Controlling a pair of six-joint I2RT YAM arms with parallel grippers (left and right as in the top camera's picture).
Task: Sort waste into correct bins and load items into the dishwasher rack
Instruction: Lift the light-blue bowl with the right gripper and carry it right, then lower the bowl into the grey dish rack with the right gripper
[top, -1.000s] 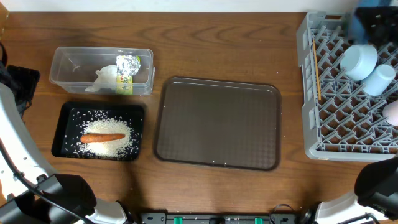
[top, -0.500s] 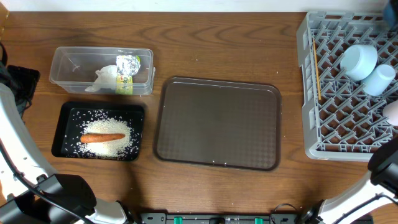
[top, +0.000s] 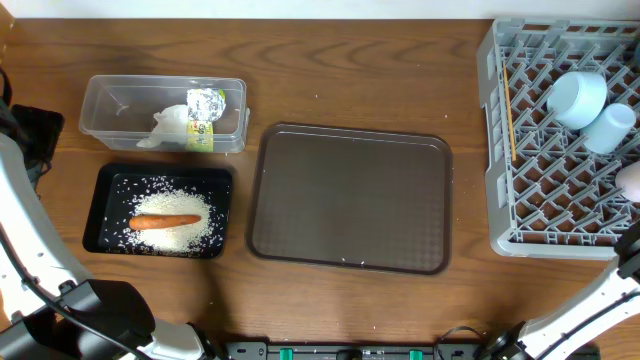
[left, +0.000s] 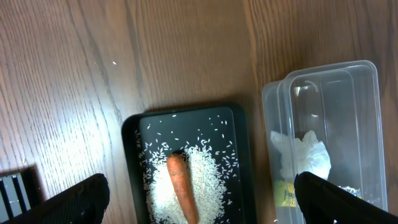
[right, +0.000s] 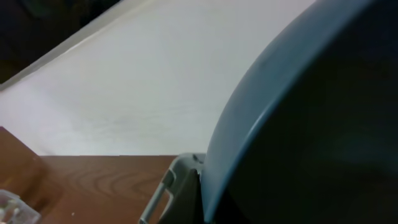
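The black tray (top: 106, 180) holds white rice (top: 180, 232) and an orange carrot (top: 165, 221). Behind it, the clear container (top: 115, 105) holds the crumpled wrapper (top: 203, 115). In the left wrist view my left gripper (left: 199, 200) hangs open high above the rice (left: 208, 186) and carrot (left: 181, 186). The grey rack (top: 500, 190) carries a light-blue cup-like bowl (top: 578, 97), a white cup (top: 607, 128) and chopsticks (top: 510, 110). The large blue bowl (right: 311, 124) fills the right wrist view beside a rack corner (right: 177, 186). At its rim show my right gripper's fingertips, which are shut on it.
A large brown serving tray (top: 350, 197) lies in the middle of the wooden table. My left arm (top: 25, 250) runs along the left edge, and my right arm (top: 600, 300) rises at the lower right. A white wall stands behind the table.
The blue bowl and the right gripper holding it have moved off the overhead view's top right corner. The right arm has shifted at the lower right. The left side is unchanged.
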